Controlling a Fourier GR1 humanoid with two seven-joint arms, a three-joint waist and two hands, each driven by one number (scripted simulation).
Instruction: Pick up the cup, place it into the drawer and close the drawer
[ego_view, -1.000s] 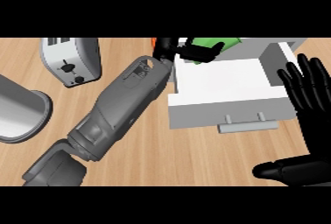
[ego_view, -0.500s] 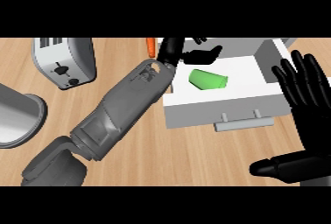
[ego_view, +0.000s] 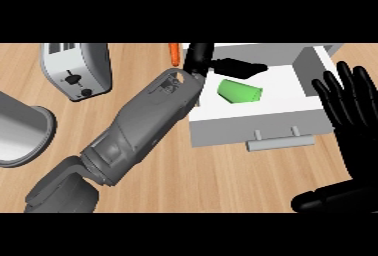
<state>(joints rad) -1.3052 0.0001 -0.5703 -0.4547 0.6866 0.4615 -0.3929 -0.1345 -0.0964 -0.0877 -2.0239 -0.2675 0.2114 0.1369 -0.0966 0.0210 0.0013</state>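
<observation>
Green cup (ego_view: 240, 92) lies on side inside open white drawer (ego_view: 284, 107), just below-right of left hand (ego_view: 221, 64), apart from it. Left hand above drawer's far-left corner, fingers relaxed, holding nothing. Orange carrot-like item (ego_view: 174, 54) just left of that hand. Right hand (ego_view: 353, 107) at drawer's right edge, fingers spread, straight, pointing up. Drawer handle (ego_view: 280, 143) faces robot. Toaster (ego_view: 76, 70) and metal pot (ego_view: 22, 131) well left of left forearm
</observation>
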